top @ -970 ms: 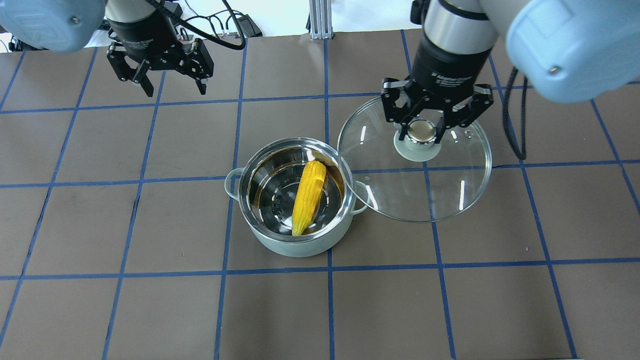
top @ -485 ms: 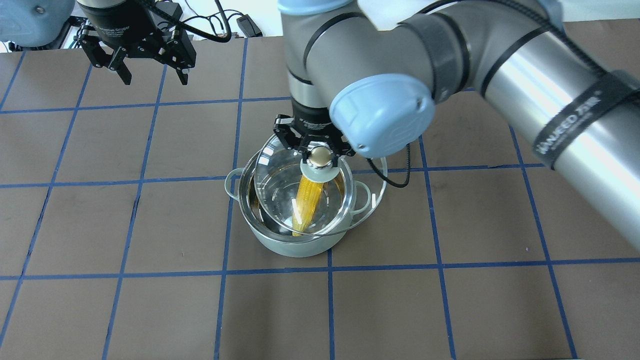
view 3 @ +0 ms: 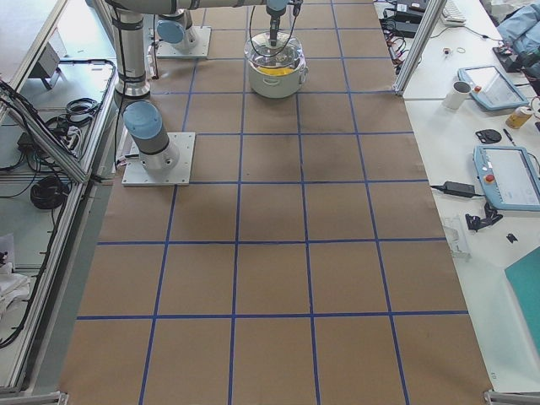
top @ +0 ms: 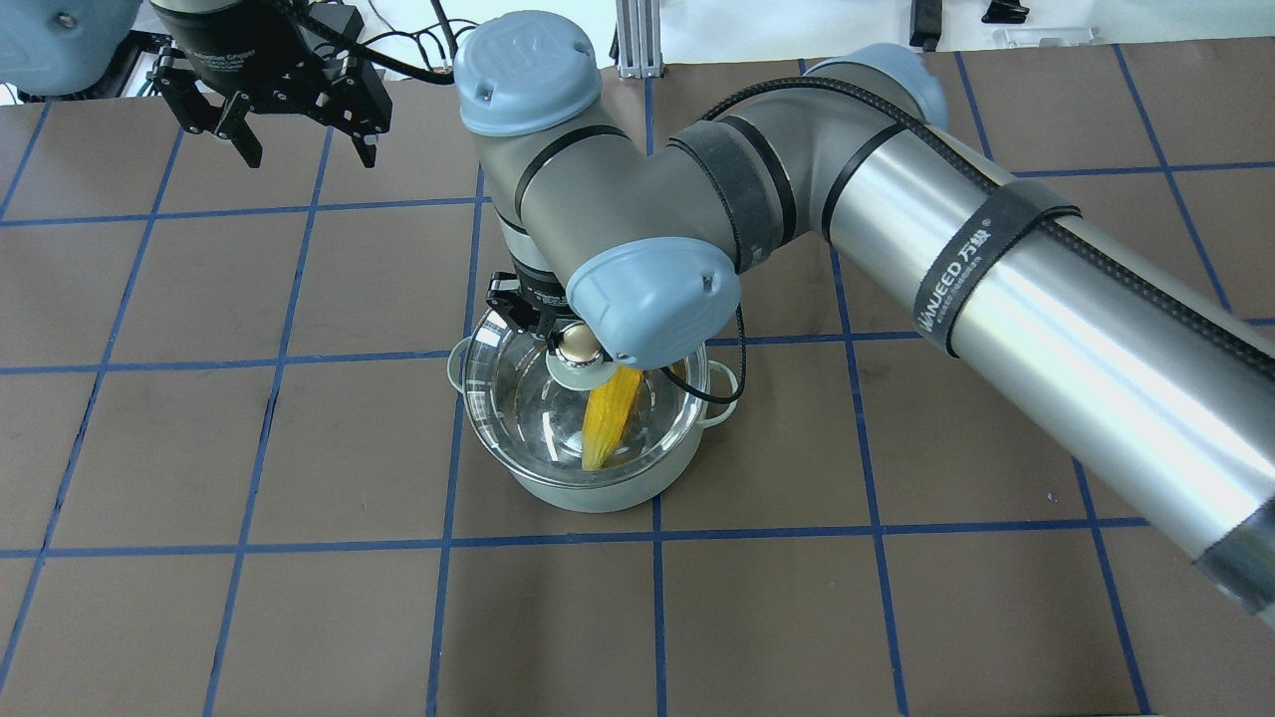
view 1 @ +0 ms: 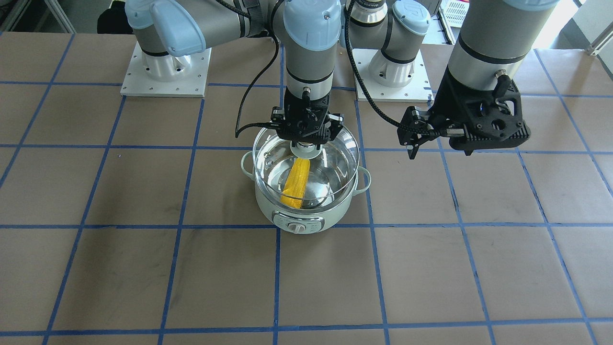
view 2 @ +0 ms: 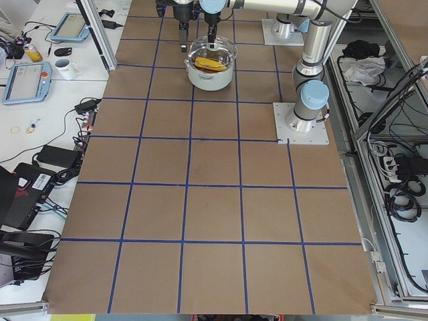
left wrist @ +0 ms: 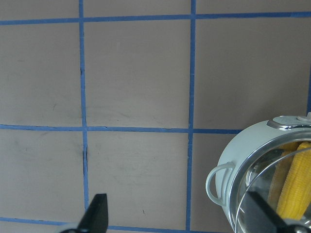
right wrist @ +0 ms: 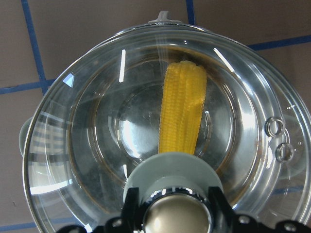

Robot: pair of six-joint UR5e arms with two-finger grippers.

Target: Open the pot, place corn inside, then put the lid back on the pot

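The corn [view 1: 295, 183] is in the pot [view 1: 266, 205], lying at a slant across the shiny steel inside. In the overhead view its pointy end is toward the robot's side. The right wrist view shows it straight through the glass, no problem.

The lid [view 1: 335, 160] is right over the pot's mouth and covers pretty much the whole opening. It looks a touch off-centre in the overhead view, out over one loop handle. Honestly can't tell if the rim is fully seated or just above the pot's edge.

The right claw [view 1: 306, 143] is clamped on the lid's knob [top: 578, 345], with a finger on each side of it. That arm comes straight down over the middle of the pot.

The pot sits on the brown bench [top: 299, 597] with its white dial [view 1: 298, 227] facing away from the robot.

The left claw [top: 304, 157] is well apart from all this, up above the bench on the robot's left. Its fingers are spread wide with nothing between them. Its wrist camera catches one pot handle and a bit of corn at the edge.
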